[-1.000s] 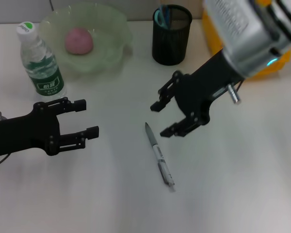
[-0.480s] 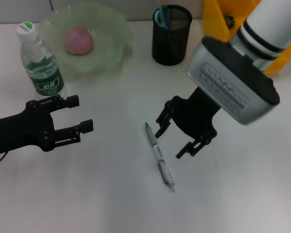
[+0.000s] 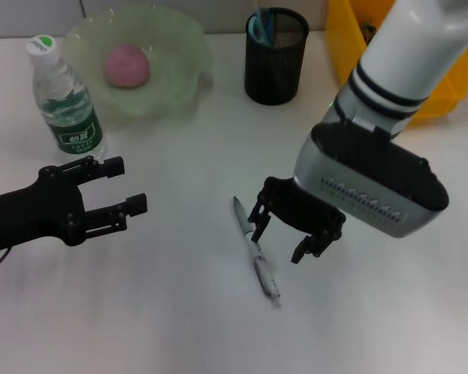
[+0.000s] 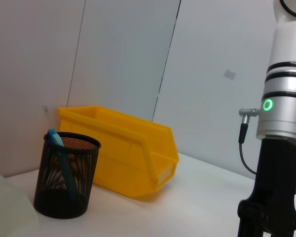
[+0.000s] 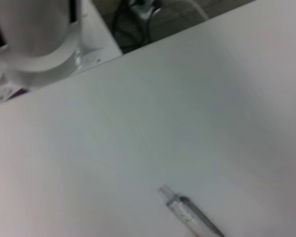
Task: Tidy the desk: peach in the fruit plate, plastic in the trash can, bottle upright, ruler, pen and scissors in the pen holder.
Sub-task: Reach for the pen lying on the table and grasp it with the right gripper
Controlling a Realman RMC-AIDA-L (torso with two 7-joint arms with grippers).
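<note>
A grey pen [image 3: 255, 249] [image 5: 190, 215] lies flat on the white desk. My right gripper [image 3: 281, 233] hangs open just above its middle, its left finger over the pen and the other to the right. My left gripper [image 3: 125, 185] is open and empty at the left, below the bottle. The clear bottle [image 3: 65, 98] with a green label stands upright at the back left. A pink peach [image 3: 126, 65] sits in the pale green fruit plate [image 3: 181, 47]. The black mesh pen holder [image 3: 274, 56] [image 4: 65, 174] stands at the back with blue-handled things inside. The plastic and ruler are out of view.
A yellow bin [image 3: 359, 31] [image 4: 128, 148] stands at the back right, beside the pen holder. The right arm's thick silver wrist [image 3: 374, 175] hangs over the desk's right half.
My right gripper has swung down and left from near the pen holder, ending open over the pen. My left gripper has drawn back slightly to the left.
</note>
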